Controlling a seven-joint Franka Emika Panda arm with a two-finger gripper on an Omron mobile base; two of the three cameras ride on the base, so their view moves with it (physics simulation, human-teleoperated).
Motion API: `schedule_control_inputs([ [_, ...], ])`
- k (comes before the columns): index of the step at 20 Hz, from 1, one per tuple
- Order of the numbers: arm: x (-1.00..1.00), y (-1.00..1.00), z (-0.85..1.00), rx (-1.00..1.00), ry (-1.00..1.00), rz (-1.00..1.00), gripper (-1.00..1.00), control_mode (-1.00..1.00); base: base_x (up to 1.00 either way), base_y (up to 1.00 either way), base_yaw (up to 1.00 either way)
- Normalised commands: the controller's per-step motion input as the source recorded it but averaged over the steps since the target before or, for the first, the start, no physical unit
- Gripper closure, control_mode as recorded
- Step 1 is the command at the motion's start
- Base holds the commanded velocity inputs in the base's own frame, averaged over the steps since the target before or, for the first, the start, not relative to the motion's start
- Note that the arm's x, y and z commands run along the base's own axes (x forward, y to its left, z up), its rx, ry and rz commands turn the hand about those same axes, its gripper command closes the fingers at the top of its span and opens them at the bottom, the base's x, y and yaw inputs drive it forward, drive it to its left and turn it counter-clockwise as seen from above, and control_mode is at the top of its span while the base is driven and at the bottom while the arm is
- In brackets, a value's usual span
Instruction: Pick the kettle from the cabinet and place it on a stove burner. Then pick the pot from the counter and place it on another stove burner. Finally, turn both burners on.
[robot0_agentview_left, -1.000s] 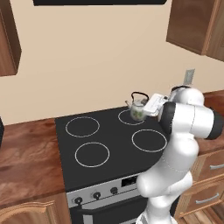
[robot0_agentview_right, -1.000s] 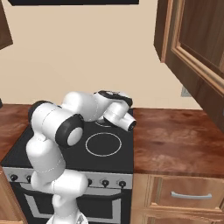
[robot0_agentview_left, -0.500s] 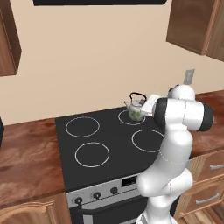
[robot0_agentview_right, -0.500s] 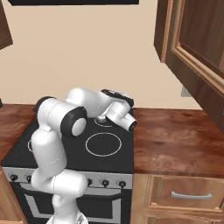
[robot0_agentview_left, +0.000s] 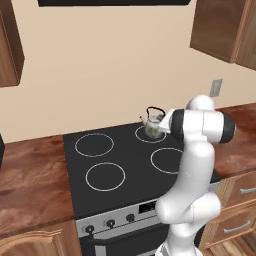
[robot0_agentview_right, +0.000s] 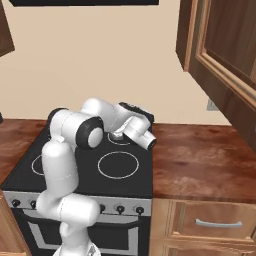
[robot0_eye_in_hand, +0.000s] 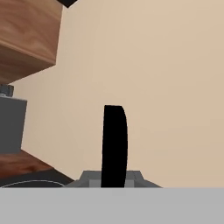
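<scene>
The kettle (robot0_agentview_left: 153, 126), whitish with a green leaf print and a thin black arched handle, sits at the back right burner (robot0_agentview_left: 150, 134) of the black cooktop (robot0_agentview_left: 125, 165). My gripper (robot0_agentview_left: 161, 119) reaches it from the right. In the hand view the black handle (robot0_eye_in_hand: 114, 144) rises between my fingertips (robot0_eye_in_hand: 89, 178), and my gripper (robot0_eye_in_hand: 114, 178) is shut on it. Three other ring burners (robot0_agentview_left: 105, 176) are bare. The right base view shows my forearm lying over the back burner (robot0_agentview_right: 120, 137). The pot is out of view.
Reddish-brown counter (robot0_agentview_left: 30, 185) flanks the range on both sides (robot0_agentview_right: 200, 160). Knobs (robot0_agentview_left: 110, 224) line the steel front. Dark wall cabinets (robot0_agentview_left: 220, 30) hang at the upper right. A grey toaster (robot0_eye_in_hand: 11, 124) stands below a wooden cabinet (robot0_eye_in_hand: 26, 39).
My elbow has swung up and to the right while the hand stayed on the kettle. The kettle is still on the back right burner.
</scene>
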Motion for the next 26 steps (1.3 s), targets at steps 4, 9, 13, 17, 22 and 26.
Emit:
schedule_control_inputs([
  [4,0.23,0.00,-0.17,0.02,0.00,0.00,1.00,-1.00,0.00,0.00,0.00],
  [9,0.22,-0.01,-0.17,0.01,0.00,0.00,1.00,-1.00,0.00,0.00,0.00],
  [13,0.21,-0.01,-0.13,0.01,0.00,0.00,1.00,-1.00,0.00,0.00,0.00],
  [17,0.24,0.00,-0.11,0.00,0.00,0.00,1.00,-1.00,0.00,0.00,0.00],
  [22,0.28,-0.01,-0.08,0.00,0.00,0.00,1.00,-1.00,0.00,0.00,0.00],
  [26,0.29,-0.01,-0.09,0.00,0.00,0.00,1.00,-1.00,0.00,0.00,0.00],
])
